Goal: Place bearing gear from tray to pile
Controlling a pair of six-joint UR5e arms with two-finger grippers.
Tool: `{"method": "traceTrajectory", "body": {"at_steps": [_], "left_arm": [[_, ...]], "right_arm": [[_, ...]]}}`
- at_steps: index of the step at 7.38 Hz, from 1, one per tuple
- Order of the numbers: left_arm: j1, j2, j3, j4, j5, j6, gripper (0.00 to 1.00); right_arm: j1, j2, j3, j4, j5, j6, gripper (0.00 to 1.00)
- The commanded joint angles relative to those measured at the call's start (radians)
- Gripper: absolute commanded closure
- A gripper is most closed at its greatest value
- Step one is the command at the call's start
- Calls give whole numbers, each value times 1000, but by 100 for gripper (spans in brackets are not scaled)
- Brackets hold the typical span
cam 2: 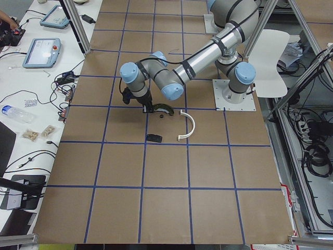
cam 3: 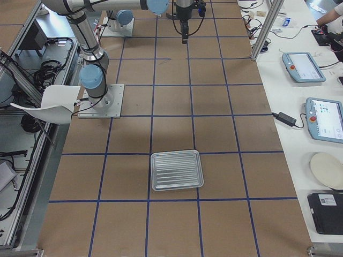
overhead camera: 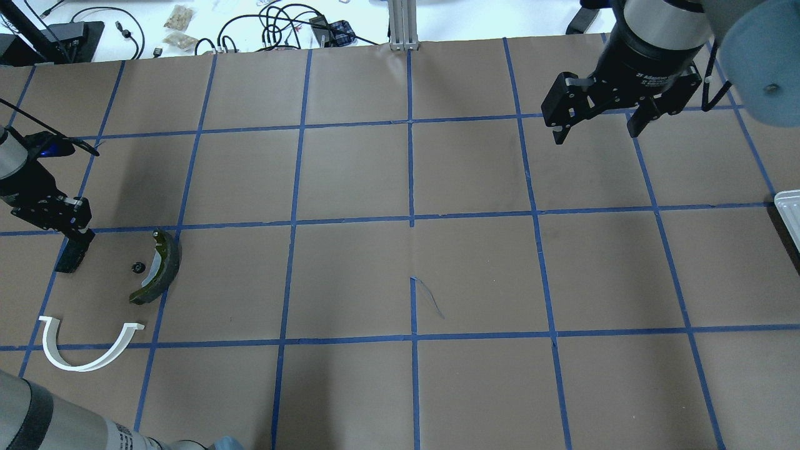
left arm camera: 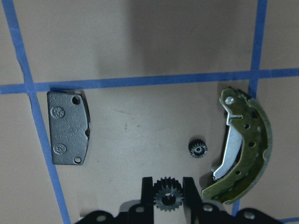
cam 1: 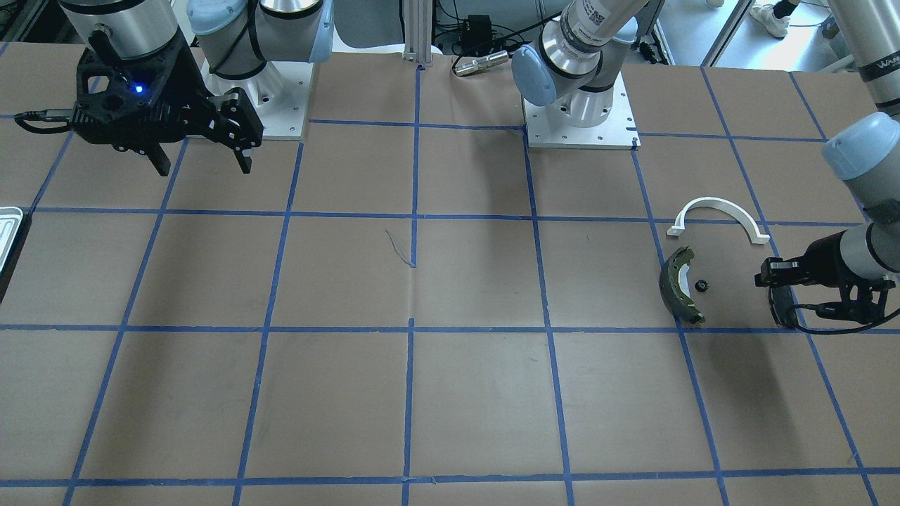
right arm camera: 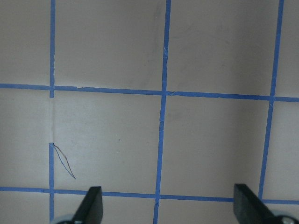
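My left gripper (left arm camera: 168,182) is shut on a black toothed bearing gear (left arm camera: 168,199) and holds it over the pile. It also shows at the left of the overhead view (overhead camera: 79,237). The pile has a white half-ring bracket (overhead camera: 87,350), an olive-green brake shoe (left arm camera: 244,144), a grey-black oblong pad (left arm camera: 68,127) and a smaller black gear (left arm camera: 198,149) lying on the table. The silvery tray (cam 3: 177,169) sits far off at the table's other end and looks empty. My right gripper (overhead camera: 594,128) is open and empty, raised above the table.
The table is brown paper with a grid of blue tape lines (overhead camera: 411,219). A thin loose wire (overhead camera: 431,300) lies near the middle. Both arm bases (cam 1: 580,119) stand at the robot's side. Cables and bags lie beyond the far edge (overhead camera: 269,25).
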Motion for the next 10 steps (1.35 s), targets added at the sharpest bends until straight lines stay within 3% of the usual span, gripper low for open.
{"method": "traceTrajectory", "body": {"at_steps": [1,10], "left_arm": [[5,-9,-78,88,-1,12,100],[-5,-24,-131,98,-10,8,100]], "right_arm": [[-1,0,-1,0,1,0,0],[1,0,1,0,0,0,0]]}}
